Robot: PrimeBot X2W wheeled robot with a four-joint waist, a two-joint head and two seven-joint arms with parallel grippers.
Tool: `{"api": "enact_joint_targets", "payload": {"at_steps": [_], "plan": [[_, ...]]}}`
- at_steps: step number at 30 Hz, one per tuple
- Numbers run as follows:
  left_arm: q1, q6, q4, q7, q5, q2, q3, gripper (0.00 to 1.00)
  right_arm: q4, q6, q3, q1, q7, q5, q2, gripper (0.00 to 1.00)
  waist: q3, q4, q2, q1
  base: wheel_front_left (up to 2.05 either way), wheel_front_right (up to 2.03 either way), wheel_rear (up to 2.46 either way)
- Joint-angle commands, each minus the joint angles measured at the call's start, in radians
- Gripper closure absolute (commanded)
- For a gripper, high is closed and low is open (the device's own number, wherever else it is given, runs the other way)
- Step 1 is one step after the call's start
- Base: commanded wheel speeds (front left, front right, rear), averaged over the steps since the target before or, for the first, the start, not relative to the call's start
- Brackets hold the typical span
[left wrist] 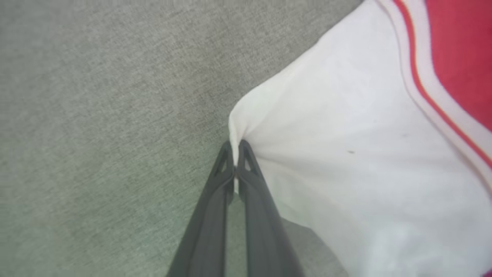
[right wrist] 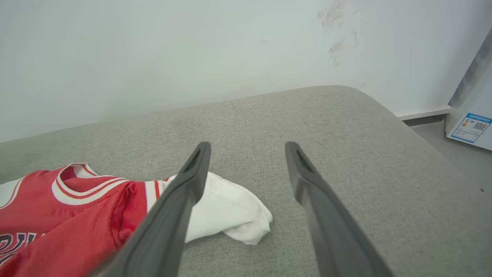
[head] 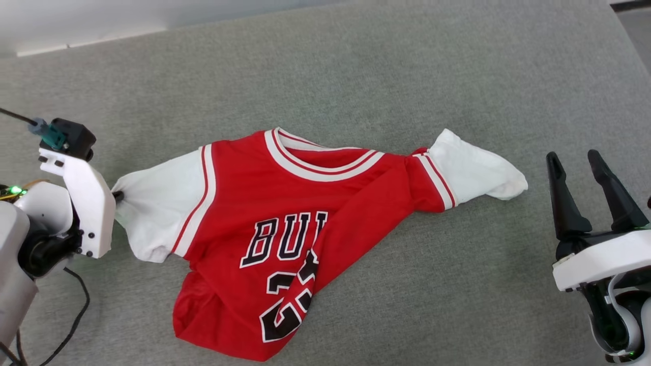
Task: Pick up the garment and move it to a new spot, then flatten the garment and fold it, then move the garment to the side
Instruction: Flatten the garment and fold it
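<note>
Two dark fingers of the left gripper (left wrist: 235,148) are pressed together w/ a pinch of white cloth between the tips, so it is clamped on the outer edge of one white sleeve of the garment (head: 285,203), at the left of the head view. Creases fan out from the pinch across that sleeve. The right gripper (head: 572,157) is at the far right w/ its jaws spread wide and nothing between them, well apart from the garment's other sleeve; only a strip of grey cushion (head: 407,76) lies between. In the right wrist view one finger overlaps that sleeve's tip, but that is just the angle. Around the left arm: a black module w/ a teal connector (head: 51,134) on top, a green light (head: 15,190) and a black cable (head: 76,310) looping down. Beyond the cushion's rounded corner are a pale wall (right wrist: 153,57) w/ scuff marks, a baseboard (right wrist: 423,113) and a white item w/ a blue-edged label (right wrist: 471,127). The garment lies approx mid-cushion, front up, collar toward the wall: red body, white sleeves, red-and-white striped trim at the neck and arm seams. It is rumpled. A diagonal fold from the right shoulder covers part of the chest, so the black white-outlined lettering reads "BUL" and the number below is half hidden. The hem is bunched at the near edge.
</note>
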Motion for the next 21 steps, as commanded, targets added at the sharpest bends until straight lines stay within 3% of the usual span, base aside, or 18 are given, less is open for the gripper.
{"api": "enact_joint_targets", "payload": {"at_steps": [1,11,21], "plan": [[0.02,0.003,0.017,-0.052,0.019,0.006,0.0,1.0,0.001,0.0,0.004,0.004,0.019,0.001,-0.017,0.0,-0.03,0.02,-0.0001,-0.0001,0.0,0.0,0.0],[0.047,0.014,-0.041,-0.36,0.049,0.018,0.064,1.0,0.013,0.0,0.032,0.053,0.243,0.026,-0.086,0.0,-0.144,0.107,-0.0001,-0.0001,0.0,0.0,0.0],[0.174,0.094,-0.349,-0.448,0.066,0.074,0.092,1.0,0.005,0.0,0.06,-0.002,0.606,0.026,-0.175,0.0,-0.153,0.188,-0.0001,-0.0001,0.0,0.0,0.0]]}}
